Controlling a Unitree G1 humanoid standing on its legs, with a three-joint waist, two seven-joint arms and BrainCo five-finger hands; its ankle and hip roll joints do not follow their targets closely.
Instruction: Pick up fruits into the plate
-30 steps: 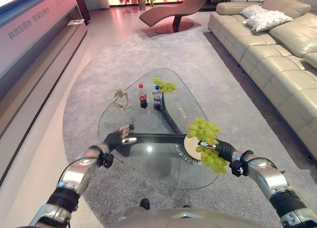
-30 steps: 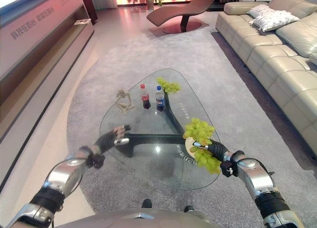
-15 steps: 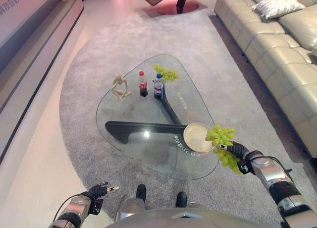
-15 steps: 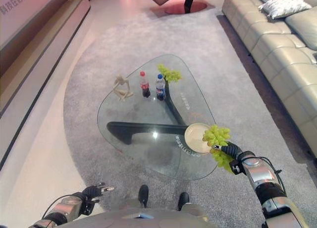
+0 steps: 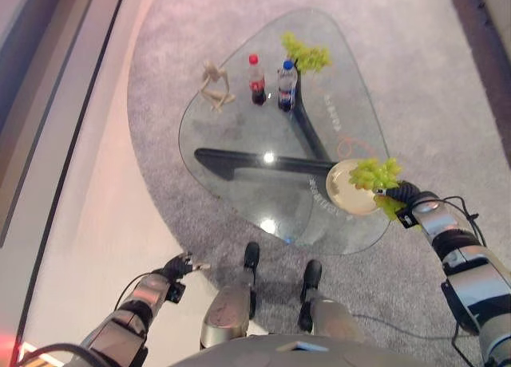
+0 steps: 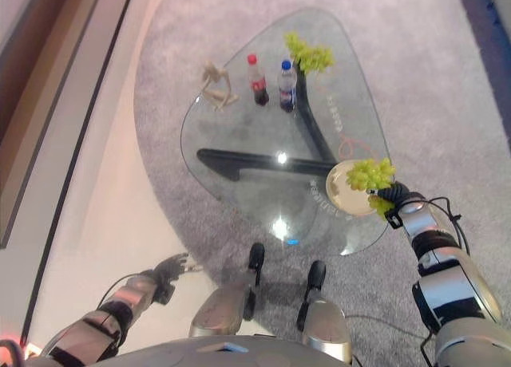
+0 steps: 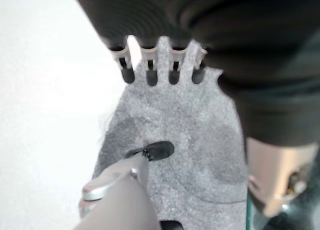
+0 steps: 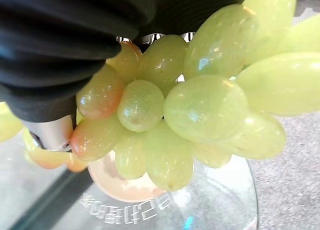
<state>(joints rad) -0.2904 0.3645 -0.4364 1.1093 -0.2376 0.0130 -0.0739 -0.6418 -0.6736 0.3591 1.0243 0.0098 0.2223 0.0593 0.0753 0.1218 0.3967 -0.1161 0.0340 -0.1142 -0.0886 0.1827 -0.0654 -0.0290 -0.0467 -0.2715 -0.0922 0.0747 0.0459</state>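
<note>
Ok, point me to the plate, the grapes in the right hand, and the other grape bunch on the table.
plate [image 5: 342, 193]: left eye view, bare part.
grapes in the right hand [image 5: 375, 173]: left eye view, middle of bunch.
other grape bunch [image 6: 310, 56]: right eye view, middle of bunch.

A glass table [image 5: 239, 136] is standing on a grey rug [image 5: 415, 88], bearing a plate [image 5: 345, 193], two bottles [image 5: 271, 81], grapes [image 5: 305, 54] and a figurine [image 5: 214, 83].

A glass table [image 5: 239, 136] with a dark base [image 5: 239, 161] stands on a grey rug [image 5: 160, 104], and on its far part stand a pale figurine [image 5: 214, 84], a red-capped bottle [image 5: 257, 80] and a blue-capped bottle [image 5: 286, 85] just beside each other.
</note>
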